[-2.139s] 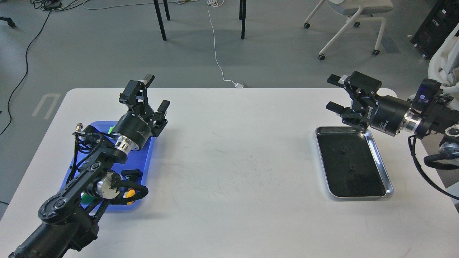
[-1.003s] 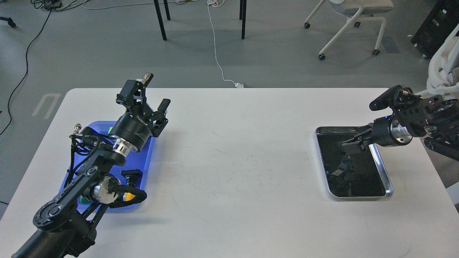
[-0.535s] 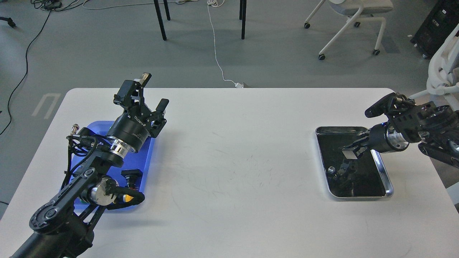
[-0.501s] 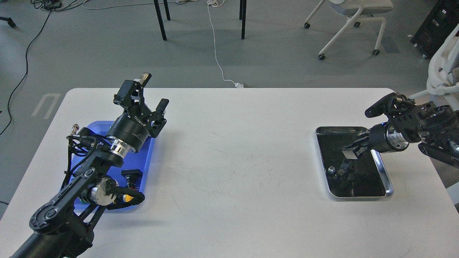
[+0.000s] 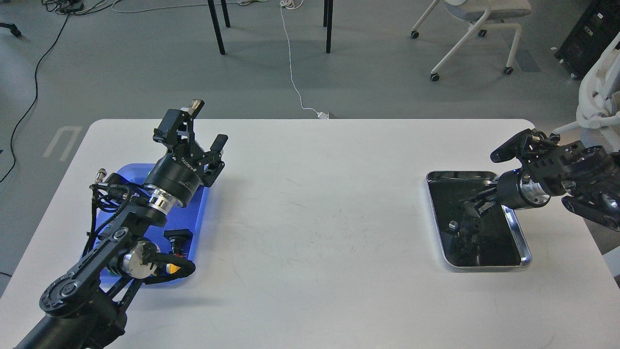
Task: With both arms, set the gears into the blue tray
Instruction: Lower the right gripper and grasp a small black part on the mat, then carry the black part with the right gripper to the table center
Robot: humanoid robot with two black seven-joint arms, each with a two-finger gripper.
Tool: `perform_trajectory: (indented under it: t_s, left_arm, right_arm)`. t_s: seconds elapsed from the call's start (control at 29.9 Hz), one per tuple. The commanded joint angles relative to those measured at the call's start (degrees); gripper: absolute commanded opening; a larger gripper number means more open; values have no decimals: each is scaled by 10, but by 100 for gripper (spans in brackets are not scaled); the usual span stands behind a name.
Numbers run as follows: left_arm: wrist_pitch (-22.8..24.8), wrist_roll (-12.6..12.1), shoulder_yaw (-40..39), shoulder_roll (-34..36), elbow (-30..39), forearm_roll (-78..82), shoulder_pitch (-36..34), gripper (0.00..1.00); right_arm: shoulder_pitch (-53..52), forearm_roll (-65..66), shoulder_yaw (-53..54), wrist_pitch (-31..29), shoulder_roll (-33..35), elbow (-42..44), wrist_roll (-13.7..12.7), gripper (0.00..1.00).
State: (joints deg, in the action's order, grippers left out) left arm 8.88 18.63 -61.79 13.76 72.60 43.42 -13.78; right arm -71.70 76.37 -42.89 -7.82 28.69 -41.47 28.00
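Observation:
The blue tray (image 5: 199, 213) lies at the table's left, mostly covered by my left arm. My left gripper (image 5: 206, 126) is open and empty, raised over the tray's far end. My right gripper (image 5: 466, 217) reaches down into the silver tray (image 5: 516, 228) at the right. Its dark fingers blend with the black lining, so their state does not show. I cannot make out the gears against that lining; a small pale glint (image 5: 453, 224) shows beside the fingers.
In the blue tray lie a black push-button (image 5: 175, 237) and a yellow-capped one (image 5: 172, 266), partly under my left arm's cables. Chair and table legs stand on the floor beyond the table's far edge.
My right arm swung down from above the silver tray's far edge and lowered its gripper into the tray. The left arm drifted slightly left, still open.

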Motion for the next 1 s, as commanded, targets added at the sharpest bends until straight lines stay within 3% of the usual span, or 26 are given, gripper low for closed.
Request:
perform_trajectory:
  t_s: [0.0,0.17,0.37,0.97]
  left_arm:
    - [0,0,0,0,0,0,1,98]
    - [0,0,0,0,0,0,1,98]
    - [0,0,0,0,0,0,0,98]
    - [0,0,0,-1,0,0,-1,98]
  right_arm:
    - [5,-1,0,0,-7,9,0,42]
    - [9,-1,0,0,-7,10,0,41]
    - [9,-1,0,-1,-7,10,0,20]
    - [-37,-8,7,-1,14,-18,0,16]
